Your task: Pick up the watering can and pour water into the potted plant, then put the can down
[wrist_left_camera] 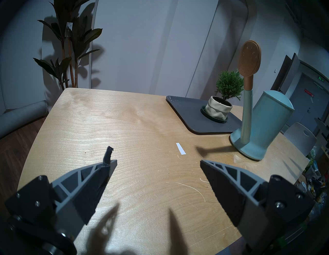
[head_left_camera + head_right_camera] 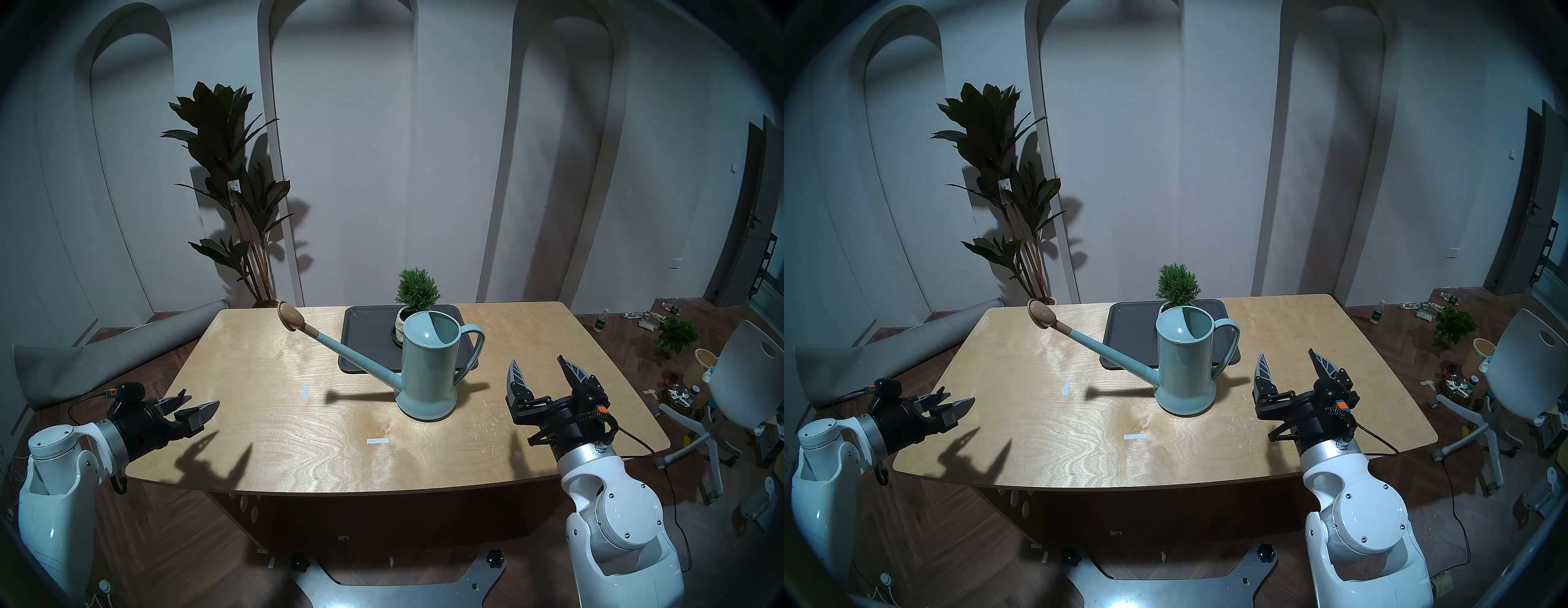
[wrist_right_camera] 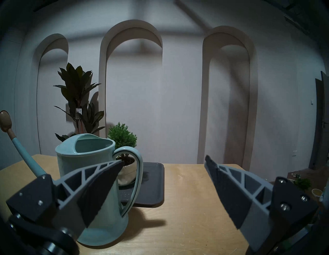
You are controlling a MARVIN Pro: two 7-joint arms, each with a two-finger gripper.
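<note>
The pale blue-green watering can (image 2: 428, 365) stands upright near the table's middle, handle to the right, long spout with tan rose (image 2: 290, 316) pointing left. It also shows in the right wrist view (image 3: 89, 178) and the left wrist view (image 1: 261, 124). The potted plant (image 2: 415, 293), a small green conifer in a cream pot, stands behind the can on a dark tray (image 2: 365, 339). My right gripper (image 2: 539, 367) is open and empty, a little right of the can's handle. My left gripper (image 2: 201, 405) is open and empty at the table's left edge, far from the can.
A tall dark broad-leaved plant (image 2: 229, 178) stands on the floor behind the table's left corner. Two white tape strips (image 2: 377, 440) lie on the wooden table (image 2: 297, 446). A white chair (image 2: 738, 382), a small leafy plant (image 2: 676, 335) and clutter are on the floor at the right.
</note>
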